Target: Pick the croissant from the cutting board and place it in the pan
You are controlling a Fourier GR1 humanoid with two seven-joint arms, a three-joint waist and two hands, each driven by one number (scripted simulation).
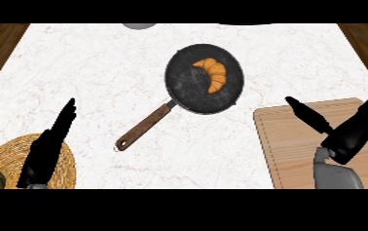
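One croissant [212, 74] lies inside the dark pan [188, 91], toward its far right side, so the placing part of the task looks done. The pan sits mid-counter with its wooden handle [144, 126] angled toward the near left, which leaves its bowl open to a hand coming over from the right. The cutting board [295, 137] lies at the near right with no croissant on it, which fits the pastry's being in the pan. The right hand [345, 136] hangs over the board's right part, fingers straight and spread and pointing to the far left, holding nothing; I judge it clear of the work. The croissant is well apart from that hand, to its far left, with the pan's rim and a strip of bare white counter [93, 64] between them. The left hand [46, 147] rests open at the near left, fingers up, over a round woven mat [64, 169], and takes no part.
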